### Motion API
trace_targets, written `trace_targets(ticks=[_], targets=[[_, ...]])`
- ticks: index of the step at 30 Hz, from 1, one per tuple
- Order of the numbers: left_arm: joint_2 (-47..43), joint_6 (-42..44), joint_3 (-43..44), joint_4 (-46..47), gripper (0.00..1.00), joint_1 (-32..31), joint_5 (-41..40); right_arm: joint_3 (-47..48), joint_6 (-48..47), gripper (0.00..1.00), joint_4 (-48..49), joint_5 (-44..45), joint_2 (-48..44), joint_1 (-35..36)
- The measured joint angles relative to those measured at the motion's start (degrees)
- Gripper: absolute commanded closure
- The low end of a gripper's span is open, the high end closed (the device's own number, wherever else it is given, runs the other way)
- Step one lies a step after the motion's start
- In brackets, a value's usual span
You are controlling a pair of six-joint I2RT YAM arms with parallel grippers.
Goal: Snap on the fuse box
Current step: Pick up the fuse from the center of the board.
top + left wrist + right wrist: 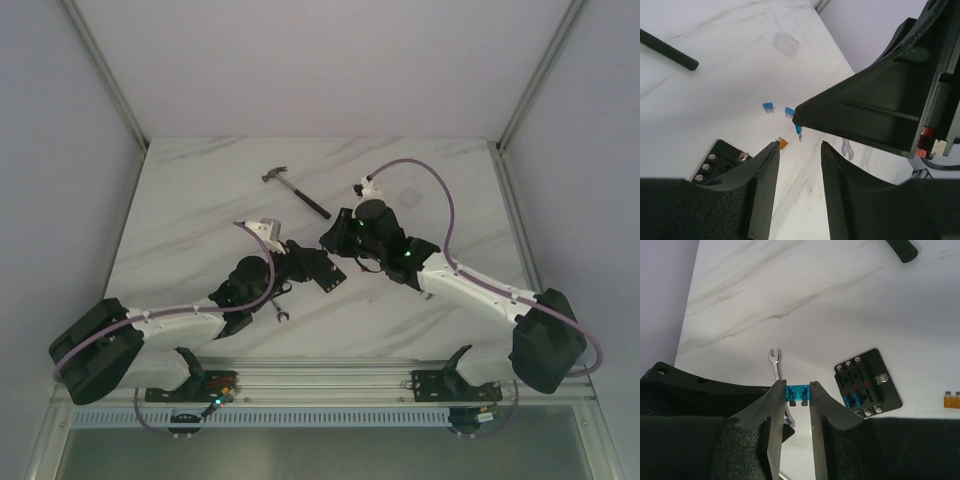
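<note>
Looking from above, you can pick out only part of the fuse box, because both arms meet over the middle of the bench (190, 210) and cover the rest. The right wrist view shows the fuse box (867, 385) flat on the bench, its near edge cut off by a finger; the left wrist view shows only one corner. Your right hand (797, 385) is clenched on a teal fuse (798, 391). Your left hand (800, 146) is released, with nothing between its fingers. Two blue fuses (769, 106) and an orange fuse (783, 144) lie loose nearby, with a wrench (775, 365) close by. A hammer (295, 192) lies further back, with bare marbled surface towards the bench edges. Pale walls enclose the bench.
</note>
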Motion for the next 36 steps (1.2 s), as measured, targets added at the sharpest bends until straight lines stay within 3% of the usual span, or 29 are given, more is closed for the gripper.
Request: trace_targets(ticks=[10, 21, 31, 36], targets=[[1.62, 1.07, 1.01, 0.39, 0.69, -0.28, -2.23, -1.49, 1.70, 0.75, 1.66, 0.92, -1.51, 0.90], [1.95, 2.95, 1.33, 1.57, 0.91, -0.85, -1.90, -2.73, 2.80, 0.74, 2.99, 1.55, -2.16, 1.33], [1.07, 5.11, 1.33, 1.44, 0.95, -0.87, -1.20, -4.48, 3.39, 0.54, 4.31, 2.08, -4.24, 1.62], [-2.12, 7.91, 1.33, -0.85, 0.96, -0.42, 1.07, -4.55, -1.11, 0.45, 3.96, 2.23, -7.65, 1.31]])
